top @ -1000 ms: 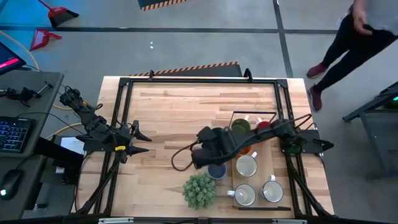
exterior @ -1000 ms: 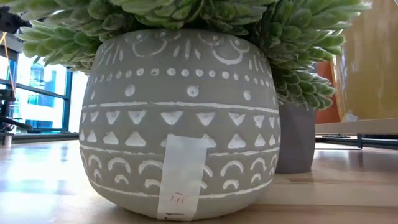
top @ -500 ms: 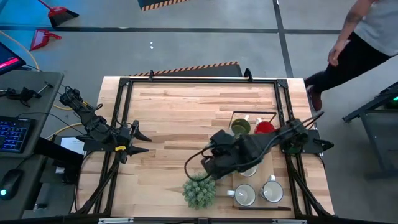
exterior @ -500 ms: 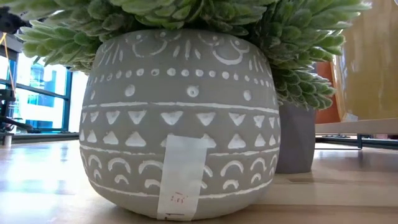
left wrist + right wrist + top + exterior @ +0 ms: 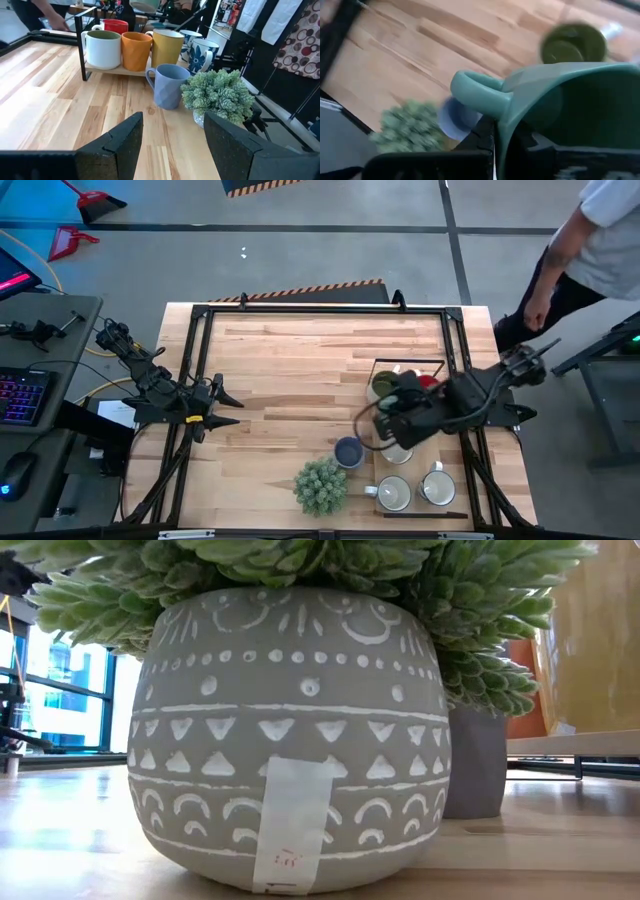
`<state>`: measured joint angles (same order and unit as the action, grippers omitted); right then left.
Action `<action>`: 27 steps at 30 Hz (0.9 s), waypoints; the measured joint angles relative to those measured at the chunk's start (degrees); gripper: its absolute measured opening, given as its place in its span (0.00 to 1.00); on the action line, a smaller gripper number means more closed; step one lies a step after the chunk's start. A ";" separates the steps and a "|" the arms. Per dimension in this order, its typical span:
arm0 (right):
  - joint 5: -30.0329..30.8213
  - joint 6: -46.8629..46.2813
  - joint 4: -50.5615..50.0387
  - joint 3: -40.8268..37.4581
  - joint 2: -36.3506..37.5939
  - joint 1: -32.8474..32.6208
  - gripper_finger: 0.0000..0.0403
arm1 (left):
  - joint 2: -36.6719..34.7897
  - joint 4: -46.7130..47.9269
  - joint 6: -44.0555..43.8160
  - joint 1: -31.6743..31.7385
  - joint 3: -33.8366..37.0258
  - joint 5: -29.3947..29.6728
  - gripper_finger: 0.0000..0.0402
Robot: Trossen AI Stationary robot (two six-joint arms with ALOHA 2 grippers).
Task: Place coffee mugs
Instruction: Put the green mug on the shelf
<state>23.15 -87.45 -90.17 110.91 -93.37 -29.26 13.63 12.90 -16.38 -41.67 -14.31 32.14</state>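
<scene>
Over the tray on the table's right side, the right gripper is clamped on the rim of a green mug, which is lifted w/ its mouth toward the wrist cam and its handle sticking out sideways toward the plant. Blue-grey mug stands upright on the wood just beside the plant, near the tray. Left gripper waits at the table's left edge, fingers half open, holding nothing.
</scene>
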 joint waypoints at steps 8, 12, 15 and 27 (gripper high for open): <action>-1.85 -9.83 0.29 -11.89 10.59 -6.11 0.00 | 0.02 0.21 -1.18 0.01 0.00 0.48 0.49; -2.76 -14.98 0.20 -17.67 14.74 -8.66 0.00 | 0.02 0.21 -1.51 0.00 0.00 0.69 0.49; -4.61 -18.66 0.15 -23.08 16.51 -9.67 0.00 | 0.02 0.20 -1.59 0.01 0.00 1.44 0.49; -9.41 -27.22 1.19 -32.85 16.39 -10.13 0.00 | 0.02 0.16 -2.14 0.00 0.00 3.51 0.49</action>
<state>13.74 -114.67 -88.98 78.06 -76.98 -39.40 13.65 13.06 -18.52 -41.66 -14.31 35.65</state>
